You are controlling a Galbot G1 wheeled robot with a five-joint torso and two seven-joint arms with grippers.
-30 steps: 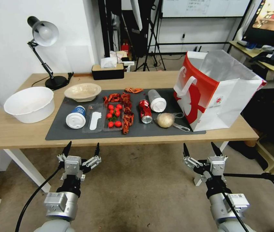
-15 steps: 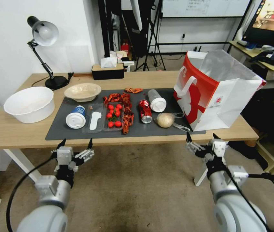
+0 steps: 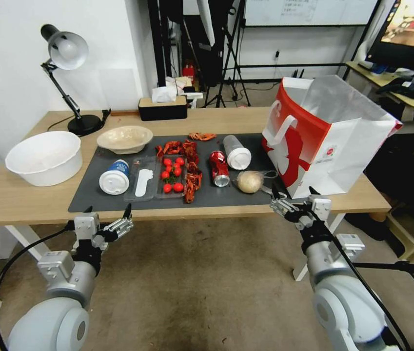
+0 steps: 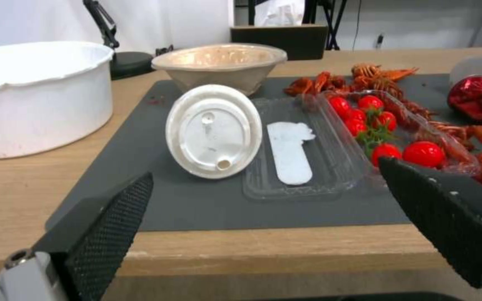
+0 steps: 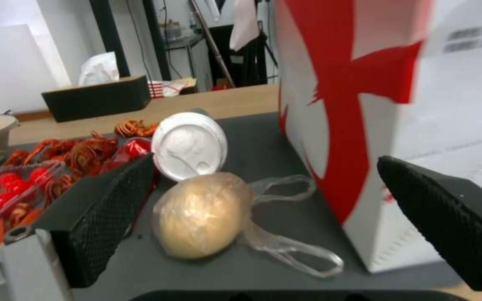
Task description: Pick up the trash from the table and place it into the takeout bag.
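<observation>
Lying untouched mid-frame on the table (image 3: 16, 202): all trash, including wrapped ball (image 3: 249, 182) and can (image 3: 219, 168); takeout bag (image 3: 328, 141) right; left gripper (image 3: 108, 220) and right gripper (image 3: 294, 199) spread, empty, lower frame.

I'm seeing even, bright room light falling from above; straight lines are bowing at the head view's edges, and both wrist views are looking soft.

Silver arms, blk mesh-padded fingers (image 4: 101, 234)
</observation>
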